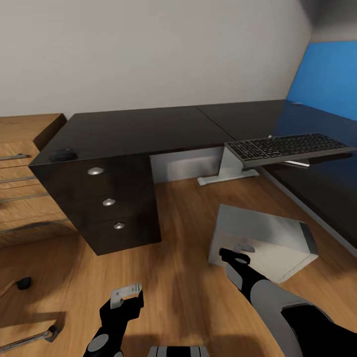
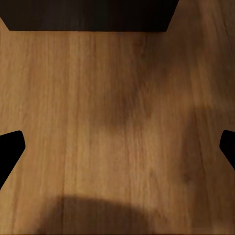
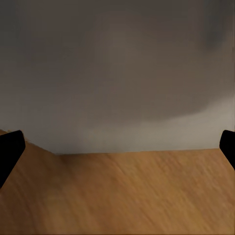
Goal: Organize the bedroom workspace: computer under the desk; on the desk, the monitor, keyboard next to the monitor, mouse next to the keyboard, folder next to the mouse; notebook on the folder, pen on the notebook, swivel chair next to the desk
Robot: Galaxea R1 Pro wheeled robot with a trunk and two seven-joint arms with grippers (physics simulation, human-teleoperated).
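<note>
Fingers of both grippers stood apart and held nothing. In the left wrist view the left fingers [image 2: 11,149] showed as two dark tips at opposite edges over bare wooden floor [image 2: 117,122]. In the right wrist view the right fingers [image 3: 10,149] were spread the same way, facing a grey panel of the computer [image 3: 117,73].

Head view: left gripper [image 1: 126,297] hung low over the floor; right gripper [image 1: 238,258] sat just beside the computer [image 1: 263,243], at its near side. Contact could not be judged.

Progress, as judged:
- Computer lay tilted on the open floor in front of the desk [image 1: 139,129], not under it. Not done.
- Keyboard [image 1: 287,147] was on the right wing of the tabletop, its near end overhanging the edge. Partly done; needs seating beside the monitor.
- Mouse [image 1: 63,154] rested at the far left corner of the tabletop, well apart from the keyboard. Not done.

Hard to make out:
- A pale edge under the keyboard's right end; identity unclear.
- Chrome legs and a black caster [image 1: 24,283] at the lower left, cut off; possibly the swivel chair's base.
- Wooden dresser [image 1: 20,163] cropped at left.
- Blue wall panel [image 1: 327,79] at right, not the folder.
</note>
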